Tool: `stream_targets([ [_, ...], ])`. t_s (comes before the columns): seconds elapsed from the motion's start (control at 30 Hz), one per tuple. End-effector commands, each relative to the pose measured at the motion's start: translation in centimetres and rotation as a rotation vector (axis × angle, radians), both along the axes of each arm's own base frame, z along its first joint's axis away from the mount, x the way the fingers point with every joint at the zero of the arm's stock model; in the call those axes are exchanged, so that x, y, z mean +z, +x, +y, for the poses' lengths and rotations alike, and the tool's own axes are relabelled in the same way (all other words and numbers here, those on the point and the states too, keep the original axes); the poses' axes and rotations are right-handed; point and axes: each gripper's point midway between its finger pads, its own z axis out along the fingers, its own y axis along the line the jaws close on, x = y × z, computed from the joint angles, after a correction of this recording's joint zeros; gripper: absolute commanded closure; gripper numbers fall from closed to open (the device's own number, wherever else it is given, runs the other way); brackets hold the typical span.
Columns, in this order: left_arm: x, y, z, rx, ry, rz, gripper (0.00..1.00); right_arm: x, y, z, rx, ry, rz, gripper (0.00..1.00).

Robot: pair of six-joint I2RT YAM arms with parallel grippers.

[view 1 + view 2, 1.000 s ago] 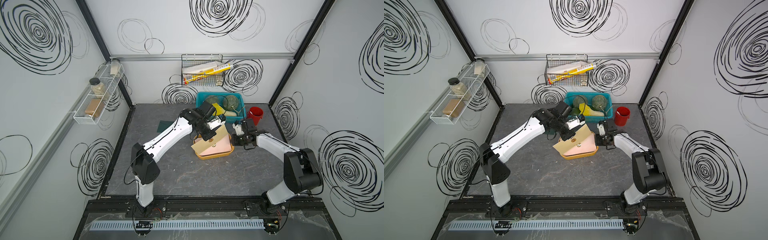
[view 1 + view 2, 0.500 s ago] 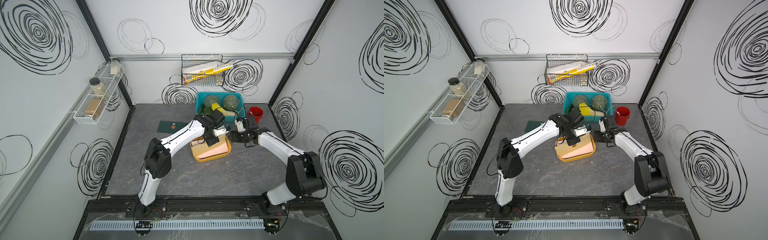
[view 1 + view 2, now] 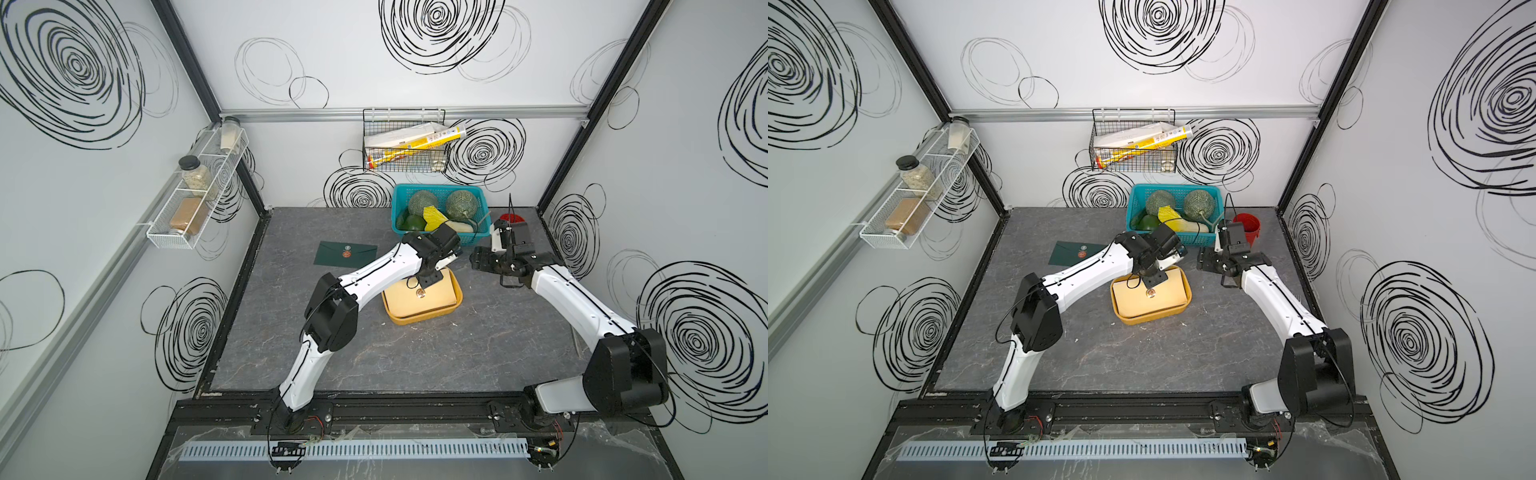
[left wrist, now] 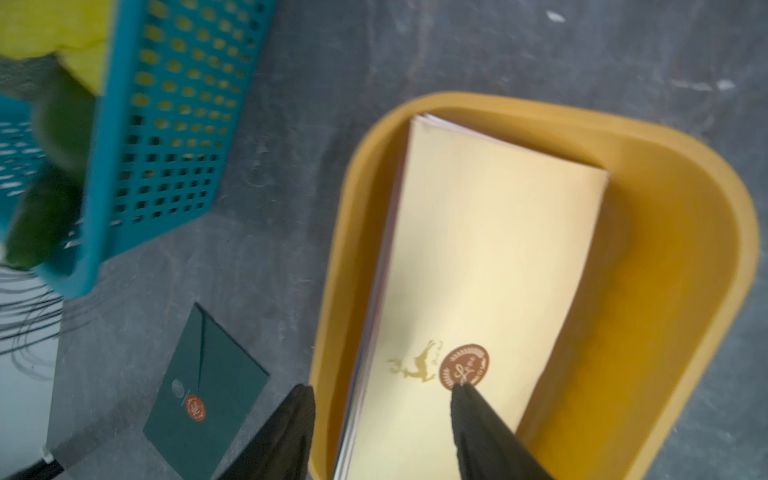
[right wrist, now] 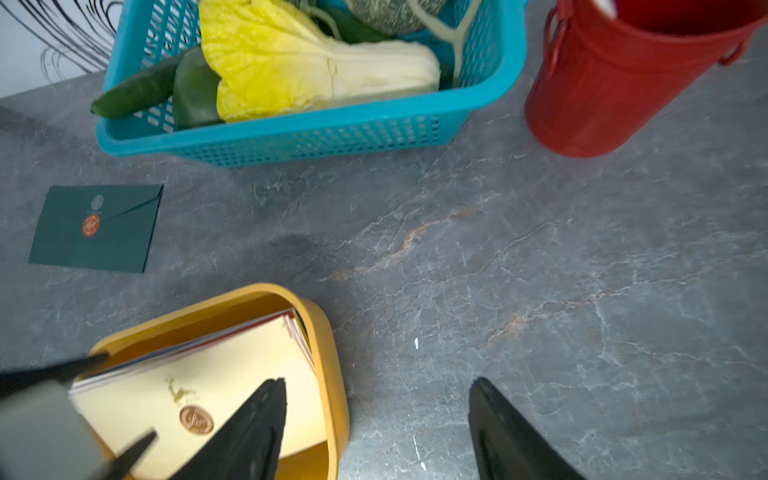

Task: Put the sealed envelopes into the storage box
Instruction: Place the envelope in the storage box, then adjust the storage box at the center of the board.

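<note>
Sealed envelopes point(image 4: 490, 257): a stack lies flat inside the storage box point(image 4: 665, 291), cream one on top, with pink and white edges peeking out beneath. One dark green envelope point(image 3: 345, 254) lies out on the tabletop point(image 3: 457, 353), well apart from the box on its left-arm side.

Step looks like drop-off at the box. The left gripper point(image 4: 382, 388) hangs just over the box with jaws apart and nothing held. One finger is over the top envelope's brown seal, the other past the box rim. The right gripper point(image 5: 378, 380) is beside the box over bare tabletop, jaws apart, empty.

Likely next is fetching the green envelope. It lies dead flat on a hard surface, so it probably needs an edge pinch or a slide to lift. It then has to be squared to the box, which is barely larger than an envelope.

Materials:
- Envelopes are thin matte paper with crisp corners. The cream one has a gold deer print and round sticker, the green one a pointed flap and orange-red seal.
- The box is smooth mustard plastic, shallow, with rounded corners.
- The tabletop is grey, stone-veined and matte.
- The teal perforated basket point(image 3: 436, 192) behind the box holds vegetables.
- A red cup point(image 3: 1246, 226) stands behind the box too, on its right-arm side
</note>
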Motion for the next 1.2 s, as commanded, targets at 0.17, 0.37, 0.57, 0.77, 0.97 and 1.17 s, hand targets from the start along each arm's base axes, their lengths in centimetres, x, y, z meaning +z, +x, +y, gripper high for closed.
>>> stream_targets([
  [0.17,8.3,3.6,13.7,0.64,-0.43,-0.11,0.01,-4.6,-1.8,3.0,0.152,0.046,0.117,0.28],
  [0.37,3.5,-1.7,18.7,0.84,-0.603,-0.008,0.01,-7.8,-2.7,4.9,0.208,0.062,0.177,0.48],
  [0.57,-0.9,-0.5,23.1,0.998,-0.577,0.036,0.01,-10.1,-3.1,5.0,0.17,0.056,0.222,0.66],
  [0.77,-2.1,4.8,27.5,1.107,-0.455,-0.151,0.01,-9.4,-1.9,5.0,0.031,0.138,0.203,0.8],
  [0.97,-5.3,10.7,26.9,1.104,-0.346,-0.161,0.01,-8.4,-1.4,4.7,-0.029,0.165,0.192,0.75],
  [1.17,-8.8,13.8,26.4,1.089,-0.316,-0.08,0.01,-9.0,-2.1,4.9,-0.097,0.247,0.221,0.8],
])
